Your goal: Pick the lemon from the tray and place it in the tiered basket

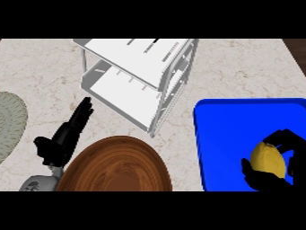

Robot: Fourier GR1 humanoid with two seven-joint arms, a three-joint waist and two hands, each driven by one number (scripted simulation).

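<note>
Right hand (294, 166) grips lemon (270, 159) over blue tray (248, 117), wooden plate (115, 166) beside.

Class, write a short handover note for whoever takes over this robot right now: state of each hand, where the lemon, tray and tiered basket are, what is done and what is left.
Right hand: fingers and thumb curled round the lemon, over the blue tray at the right of the counter.
Left hand: open, fingers straight, holding nothing, beside the wooden plate.
Tiered basket: white, at the back centre, with nothing visible on either shelf.
Done: lemon grasped. Whether it has lifted off the tray cannot be told.
Left: carry the lemon up and left to the basket, set it on a shelf, release.
</note>
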